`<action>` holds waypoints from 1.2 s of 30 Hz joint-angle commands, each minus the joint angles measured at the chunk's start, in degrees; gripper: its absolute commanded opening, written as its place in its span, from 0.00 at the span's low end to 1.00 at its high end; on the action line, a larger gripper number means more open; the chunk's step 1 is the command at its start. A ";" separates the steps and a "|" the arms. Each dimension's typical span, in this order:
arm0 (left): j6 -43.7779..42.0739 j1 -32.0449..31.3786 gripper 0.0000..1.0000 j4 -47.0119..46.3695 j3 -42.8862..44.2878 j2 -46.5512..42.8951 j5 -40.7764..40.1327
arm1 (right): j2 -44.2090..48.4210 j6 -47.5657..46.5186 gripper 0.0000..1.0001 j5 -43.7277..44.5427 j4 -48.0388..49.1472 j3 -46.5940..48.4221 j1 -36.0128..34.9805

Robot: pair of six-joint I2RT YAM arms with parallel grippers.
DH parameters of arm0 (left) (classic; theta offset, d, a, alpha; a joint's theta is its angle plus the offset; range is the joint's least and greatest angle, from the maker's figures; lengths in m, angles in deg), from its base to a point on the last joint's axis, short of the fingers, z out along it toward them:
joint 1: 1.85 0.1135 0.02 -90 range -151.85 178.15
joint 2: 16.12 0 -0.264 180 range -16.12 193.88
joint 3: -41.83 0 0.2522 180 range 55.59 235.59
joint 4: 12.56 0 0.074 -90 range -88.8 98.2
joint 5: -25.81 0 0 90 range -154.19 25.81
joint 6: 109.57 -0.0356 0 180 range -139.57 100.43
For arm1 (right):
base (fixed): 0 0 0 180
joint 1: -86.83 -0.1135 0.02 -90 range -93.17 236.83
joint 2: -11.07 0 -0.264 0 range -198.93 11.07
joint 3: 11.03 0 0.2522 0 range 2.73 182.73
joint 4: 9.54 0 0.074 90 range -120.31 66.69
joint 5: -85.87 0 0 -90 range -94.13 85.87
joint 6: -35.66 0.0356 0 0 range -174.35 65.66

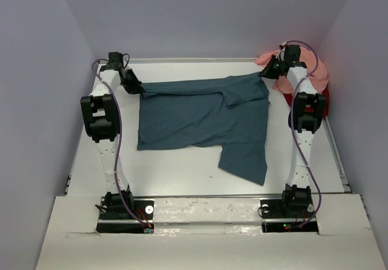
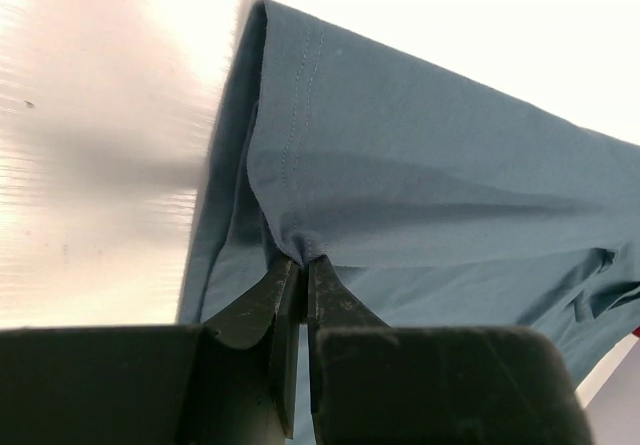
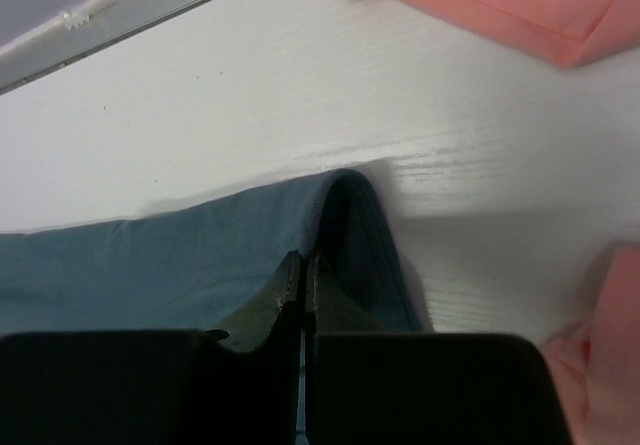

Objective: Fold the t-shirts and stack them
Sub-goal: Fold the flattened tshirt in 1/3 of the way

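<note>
**Item 1. left gripper** (image 2: 303, 261): at the far-left corner of the table (image 1: 182, 176). Fingers pressed together, pinching a small pucker of hemmed cloth.

**Item 2. teal-blue t-shirt** (image 1: 200, 115): spread over the middle of the table, far edge strung between the two grippers. Its upper right part is doubled over, and one flap trails toward the near edge.

**Item 3. right gripper** (image 3: 303, 261): at the far-right corner. Fingers closed tight on the raised fold of the teal edge.

**Item 4. salmon pink t-shirt** (image 1: 316, 71): bunched in the far-right corner, just beyond the right gripper and apart from the teal cloth.

**Item 5. red t-shirt** (image 1: 325, 105): a sliver beside the right arm, below the pink one.

**Handling note:** the step looks to be a fold of the far edge. It would go best with both corners lifted level and the edge kept taut, then carried toward the near side together. The trailing flap probably needs tucking in so the fold comes out square.

**Not determinable:**
- How many layers each pinch holds.
- How deep the cloth sits between the fingers.
- The shape of the red shirt, which is mostly behind the arm.
- Whether the pink one is folded.
</note>
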State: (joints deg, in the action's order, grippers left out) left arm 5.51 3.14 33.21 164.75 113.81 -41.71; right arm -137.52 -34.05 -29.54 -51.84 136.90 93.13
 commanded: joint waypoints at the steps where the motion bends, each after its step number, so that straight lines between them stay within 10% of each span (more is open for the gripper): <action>1: -1.00 1.77 0.14 1.48 2.81 -1.61 0.72 | 7.35 -1.31 0.00 0.89 -0.91 -1.63 -0.24; 36: -2.49 3.09 0.14 2.35 4.13 0.15 1.51 | 16.15 -2.19 0.00 3.08 -3.98 -17.72 -0.77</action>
State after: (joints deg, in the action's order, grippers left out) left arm 4.51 5.39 34.35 166.96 114.33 -40.82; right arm -121.50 -35.12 -27.79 -56.34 116.18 92.74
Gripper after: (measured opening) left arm 0.148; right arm 0.030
